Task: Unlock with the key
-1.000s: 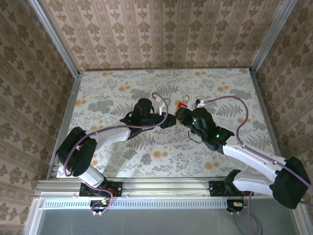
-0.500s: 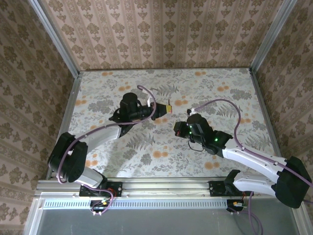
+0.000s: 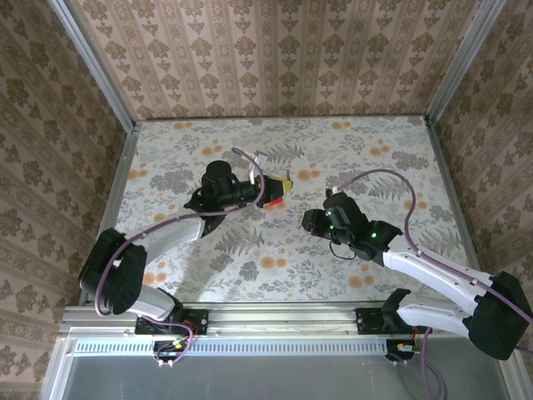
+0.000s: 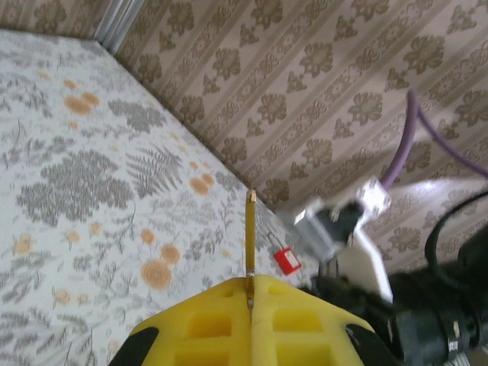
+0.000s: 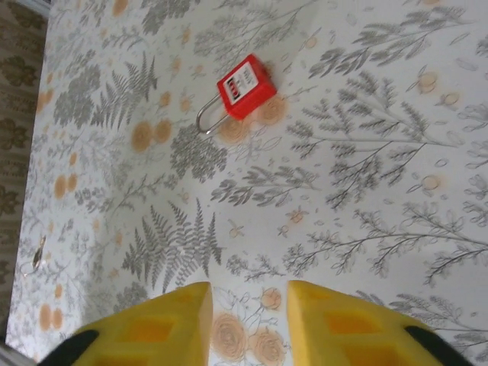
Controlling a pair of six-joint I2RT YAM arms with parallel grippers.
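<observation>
A small red padlock [image 5: 244, 85] with a silver shackle lies flat on the floral table, beneath the left gripper; in the left wrist view the padlock [image 4: 286, 259] sits just beyond the key's tip. My left gripper [image 3: 281, 185] is shut on a thin brass key [image 4: 249, 232], which sticks out straight from between the yellow fingers [image 4: 206, 324], edge-on. My right gripper [image 5: 248, 316] hovers over the table short of the padlock, open, with bare tabletop between its yellow fingers [image 5: 335, 324]. In the top view the right gripper [image 3: 310, 221] faces left towards the left one.
Patterned walls and metal frame posts [image 3: 92, 67] enclose the table [image 3: 375, 150]. The right arm's wrist and purple cable [image 4: 427, 130] stand close behind the padlock in the left wrist view. A small metal ring [image 5: 34, 258] lies far left on the table.
The two grippers, which met at the padlock a second ago, have drawn apart. The left one pulled back left with the key; the right one withdrew down, and the padlock lies on the table.
</observation>
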